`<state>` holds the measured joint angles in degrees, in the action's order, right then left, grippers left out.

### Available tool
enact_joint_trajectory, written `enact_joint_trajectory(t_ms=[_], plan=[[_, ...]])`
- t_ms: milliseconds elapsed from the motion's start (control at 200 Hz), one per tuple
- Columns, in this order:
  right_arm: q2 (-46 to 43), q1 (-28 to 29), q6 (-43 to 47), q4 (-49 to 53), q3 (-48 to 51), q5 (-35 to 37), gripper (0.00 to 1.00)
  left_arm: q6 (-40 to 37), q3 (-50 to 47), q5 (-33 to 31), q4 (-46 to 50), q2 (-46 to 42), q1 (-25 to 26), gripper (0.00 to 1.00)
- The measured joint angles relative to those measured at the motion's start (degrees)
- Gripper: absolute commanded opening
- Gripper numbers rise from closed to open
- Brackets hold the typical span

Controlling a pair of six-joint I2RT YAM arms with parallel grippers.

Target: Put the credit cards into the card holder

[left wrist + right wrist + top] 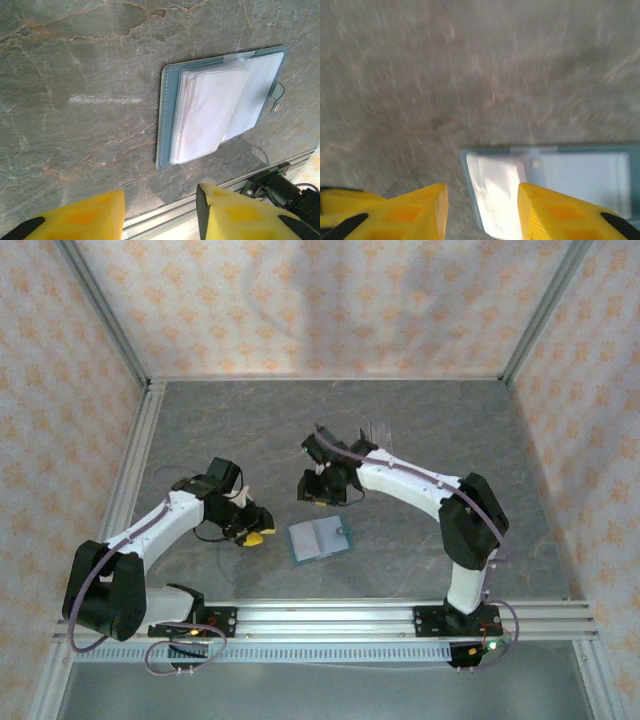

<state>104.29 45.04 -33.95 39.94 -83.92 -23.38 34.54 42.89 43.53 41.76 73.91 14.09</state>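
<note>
Parted to a middling gap at the left fingers (90, 217), yellow-padded, with nothing clamped between, only bare table (75, 100) and a strip of aluminium rail (160, 220) past the tips. Held clear of everything. Just ahead of those tips, and a little to the right in the left wrist view: the card holder (220, 107), lying flat on the table and opened out. Parted much the same at the right fingers (415, 210), also yellow, also gripping nothing, poised over the table with the card holder's near corner visible through the gap and behind the right-hand pad. Heavy motion blur in that view, so no finer detail. From above, the card holder between the two arms and nearer the rail than the back wall, apart from both sets of fingers: the left ones beside it on its left, the right ones just behind it. Teal-blue cover, roughly square, with pale stitching round the edge and a small tab with a stud (276, 106) on one side. Inside, a stack of clear-to-milky plastic sleeves (200, 127), fanned slightly, the top one lifted a little off the rest. Cannot tell whether any sleeve has a card in it: a faint pinkish tint along the sleeve edges away from the spine, nothing surer.
</note>
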Motion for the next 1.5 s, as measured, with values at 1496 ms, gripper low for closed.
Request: enact_joint_trajectory(t_ms=[1496], plan=[[30.9,-20.7,19.3,37.7,-51.6,20.9,0.12,0.6,2.7,1.1,-3.5,3.0,0.0,0.61]])
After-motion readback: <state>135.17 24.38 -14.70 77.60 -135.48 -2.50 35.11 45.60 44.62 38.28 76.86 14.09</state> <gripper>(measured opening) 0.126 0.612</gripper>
